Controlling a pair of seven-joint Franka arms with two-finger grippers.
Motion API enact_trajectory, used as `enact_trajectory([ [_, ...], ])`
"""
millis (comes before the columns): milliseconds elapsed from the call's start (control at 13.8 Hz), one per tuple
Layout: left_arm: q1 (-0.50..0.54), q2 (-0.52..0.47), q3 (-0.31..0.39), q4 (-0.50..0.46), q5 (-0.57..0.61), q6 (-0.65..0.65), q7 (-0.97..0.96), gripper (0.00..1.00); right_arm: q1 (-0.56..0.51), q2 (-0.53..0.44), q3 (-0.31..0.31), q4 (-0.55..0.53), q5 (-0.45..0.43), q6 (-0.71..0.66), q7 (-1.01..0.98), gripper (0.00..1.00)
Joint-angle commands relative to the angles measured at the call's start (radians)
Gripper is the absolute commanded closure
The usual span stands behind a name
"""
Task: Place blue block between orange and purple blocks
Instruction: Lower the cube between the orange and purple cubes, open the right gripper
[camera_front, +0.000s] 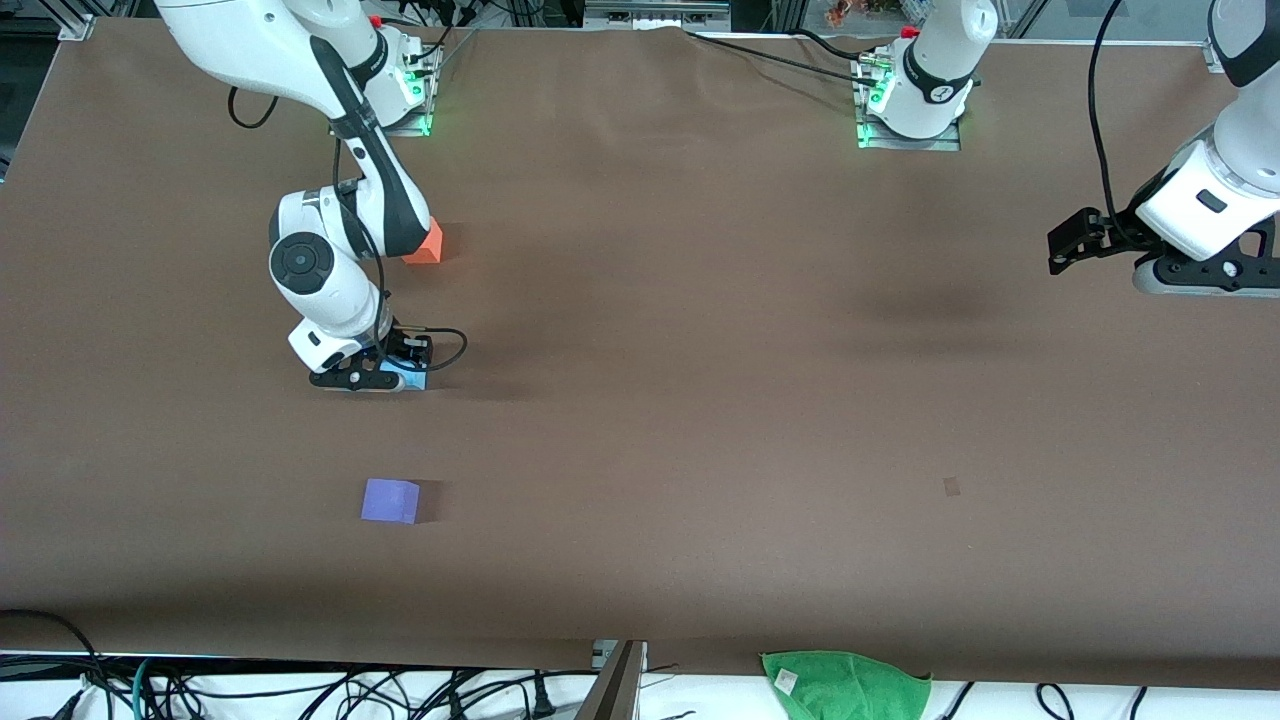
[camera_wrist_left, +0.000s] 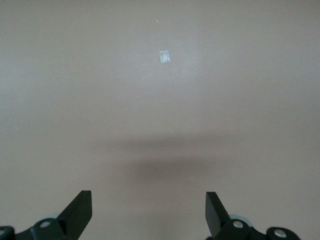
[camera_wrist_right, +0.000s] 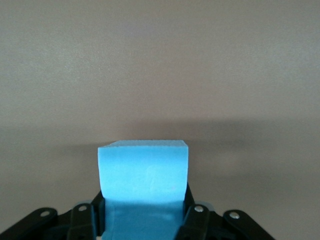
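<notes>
The right arm bends down over the desk (camera_front: 700, 300), its right gripper (camera_wrist_right: 143, 220) low with fingers clamped on the blue block (camera_wrist_right: 144, 175), between the orange block (camera_front: 427, 245) and the purple block (camera_front: 390, 500). The left arm waits at its own end, left gripper (camera_wrist_left: 149, 212) spread open above bare desk.

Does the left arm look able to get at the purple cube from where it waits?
Probably not easily: the left tool waits open at its own end of the brown table, while the matte violet-purple cube sits toward the right arm's end. Nothing blocks the path.
</notes>
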Motion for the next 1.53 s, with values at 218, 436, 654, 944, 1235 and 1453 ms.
enact_trajectory([
  [218, -0.011, -0.006, 0.006, 0.005, -0.020, -0.018, 0.017, 0.00, -0.003, 0.003, 0.007, -0.015, 0.024, 0.032, -0.006, 0.61],
  [436, -0.011, -0.007, 0.003, 0.005, -0.023, -0.019, 0.017, 0.00, -0.003, 0.003, 0.013, -0.015, 0.024, 0.034, -0.004, 0.60],
  [654, -0.011, -0.009, 0.006, 0.007, -0.083, -0.019, 0.028, 0.00, -0.003, 0.005, 0.013, -0.015, 0.024, 0.040, -0.006, 0.60],
  [944, -0.011, -0.004, 0.005, 0.033, -0.083, -0.021, 0.026, 0.00, 0.002, 0.002, 0.013, -0.007, 0.022, 0.038, -0.007, 0.01],
  [1235, -0.015, 0.011, 0.005, 0.039, -0.084, -0.016, 0.014, 0.00, 0.005, -0.040, 0.019, 0.040, 0.022, -0.030, -0.021, 0.01],
  [1453, -0.015, 0.011, 0.005, 0.039, -0.084, -0.019, 0.014, 0.00, 0.005, -0.102, 0.019, 0.158, 0.022, -0.222, -0.024, 0.01],
])
